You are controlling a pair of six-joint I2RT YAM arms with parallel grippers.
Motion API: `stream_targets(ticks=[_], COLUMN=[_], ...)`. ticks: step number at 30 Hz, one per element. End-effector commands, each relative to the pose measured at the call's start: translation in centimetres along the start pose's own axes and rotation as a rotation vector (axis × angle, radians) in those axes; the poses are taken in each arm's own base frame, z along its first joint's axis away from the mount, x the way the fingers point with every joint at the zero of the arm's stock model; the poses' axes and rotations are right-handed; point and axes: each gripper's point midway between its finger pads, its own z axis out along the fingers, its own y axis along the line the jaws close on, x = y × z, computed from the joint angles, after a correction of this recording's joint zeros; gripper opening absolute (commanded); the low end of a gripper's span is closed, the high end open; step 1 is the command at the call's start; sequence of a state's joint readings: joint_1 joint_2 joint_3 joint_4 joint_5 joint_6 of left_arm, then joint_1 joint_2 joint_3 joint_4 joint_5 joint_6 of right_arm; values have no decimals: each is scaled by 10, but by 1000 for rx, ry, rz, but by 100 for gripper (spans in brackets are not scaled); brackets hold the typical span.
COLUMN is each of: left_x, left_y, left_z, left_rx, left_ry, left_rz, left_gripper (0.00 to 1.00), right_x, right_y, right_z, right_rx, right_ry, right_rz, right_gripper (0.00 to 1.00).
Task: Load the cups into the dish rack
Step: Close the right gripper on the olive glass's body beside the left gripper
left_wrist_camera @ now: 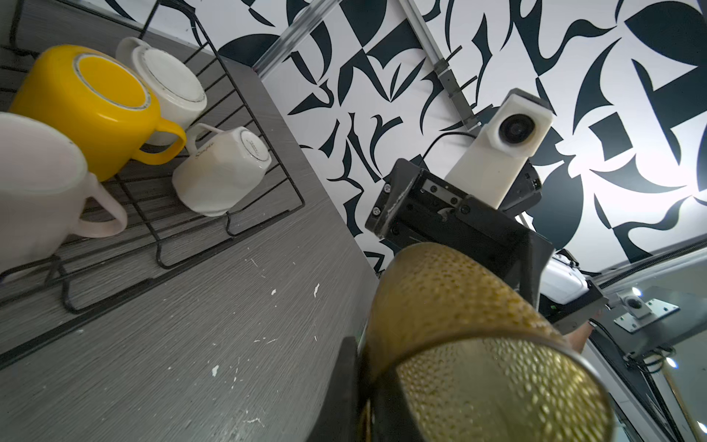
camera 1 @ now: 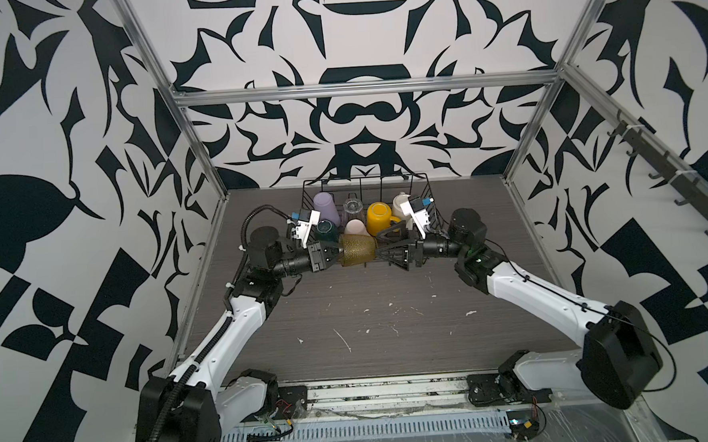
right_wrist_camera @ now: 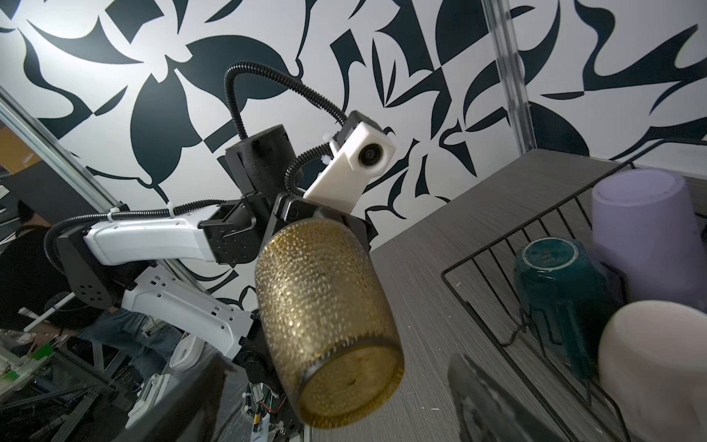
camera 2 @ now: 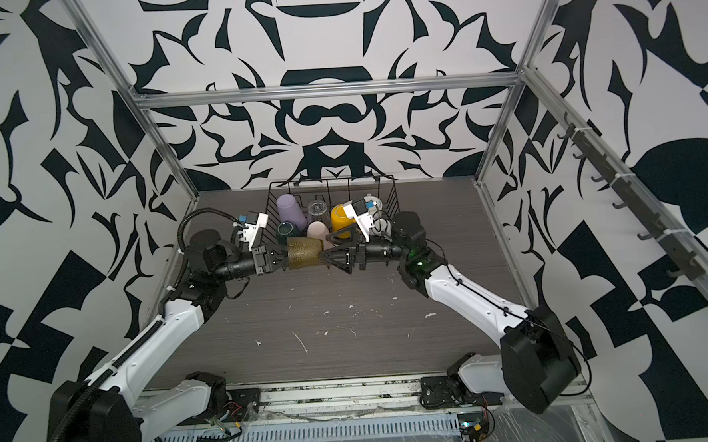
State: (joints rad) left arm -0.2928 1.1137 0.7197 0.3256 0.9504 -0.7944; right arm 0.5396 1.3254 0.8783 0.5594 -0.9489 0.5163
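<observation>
Right wrist view: olive glass [right_wrist_camera: 329, 317] held sideways in the air by the front of the dish rack [camera 1: 428, 193], left hand [camera 1: 334, 252] pinched on its rim. Right hand [camera 1: 380, 247] gapes wide at its base. I'd get it squarely round the body before the left lets go, I reckon.

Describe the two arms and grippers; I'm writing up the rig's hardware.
Both have white shell links and black joint housings. The left arm carries a black ribbed conduit, the right arm a thin black cable. The left gripper and right gripper are black with triangular fingers; each bears a white camera block.
</observation>
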Motion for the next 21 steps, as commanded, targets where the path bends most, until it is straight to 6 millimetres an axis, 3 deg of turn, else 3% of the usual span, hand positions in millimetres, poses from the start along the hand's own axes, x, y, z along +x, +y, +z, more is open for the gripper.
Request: stream_targets(ticks=[1, 11, 21], left_x=[-1, -3, -3], left_y=[-17, -26, -26], left_z=[-3, -5, -5], left_rx=[55, 69, 69], left_ry=[11, 7, 2], left_rz=[42, 46, 36], left_gripper=[0, 0, 0], right_x=[-27, -13, -5], right_y=[28, 40, 39], right_z=[7, 32, 49], right_rx=[-89, -162, -172], right_ry=[-45, 6, 35], right_rz=[-135, -122, -94], right_gripper=[93, 92, 85])
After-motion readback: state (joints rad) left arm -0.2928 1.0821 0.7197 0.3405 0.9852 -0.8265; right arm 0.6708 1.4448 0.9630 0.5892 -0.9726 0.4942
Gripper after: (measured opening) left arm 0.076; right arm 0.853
